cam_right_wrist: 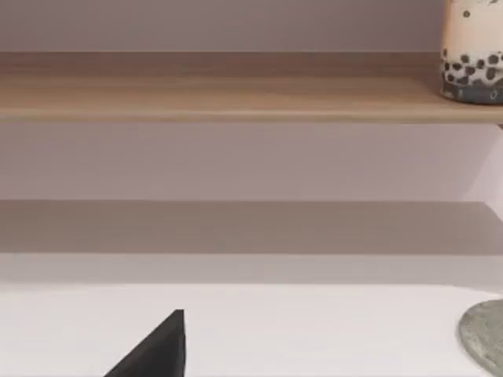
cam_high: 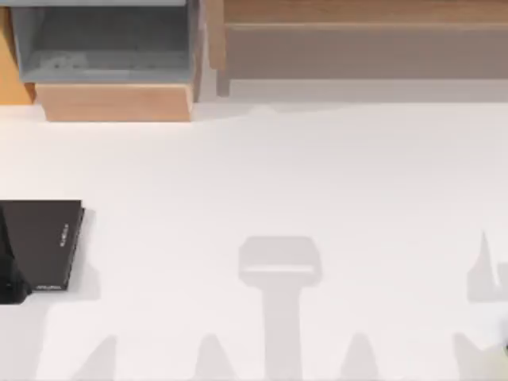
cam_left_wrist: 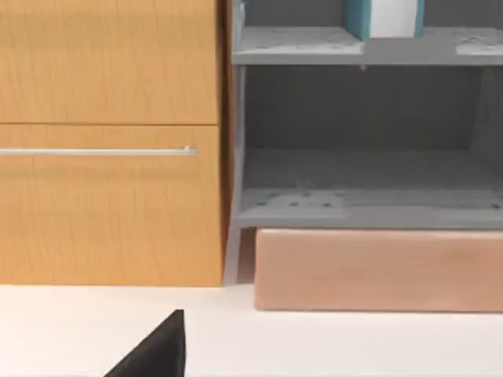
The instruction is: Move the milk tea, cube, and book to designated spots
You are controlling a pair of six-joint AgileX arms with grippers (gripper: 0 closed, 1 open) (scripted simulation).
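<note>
A flat black book [cam_high: 41, 242] with unreadably small white spine lettering lay at the white worktop's [cam_high: 278, 182] left edge. The teal book [cam_left_wrist: 384, 17] stood upright on the grey shelf [cam_left_wrist: 361, 49]. The milk tea [cam_right_wrist: 473, 51] sat on the wooden shelf [cam_right_wrist: 220, 98]. I cannot tell either claw's opening.

Teal-blue book [cam_left_wrist: 360, 17] (white pages); cream milk tea [cam_right_wrist: 471, 51], black-dotted; black book [cam_high: 41, 242].

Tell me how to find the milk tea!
Look at the long wooden shelf along the wall behind the white table. The milk tea stands on top of it: a creamy cup with dark pearls at the bottom, unlike the flat grey disc on the table.
</note>
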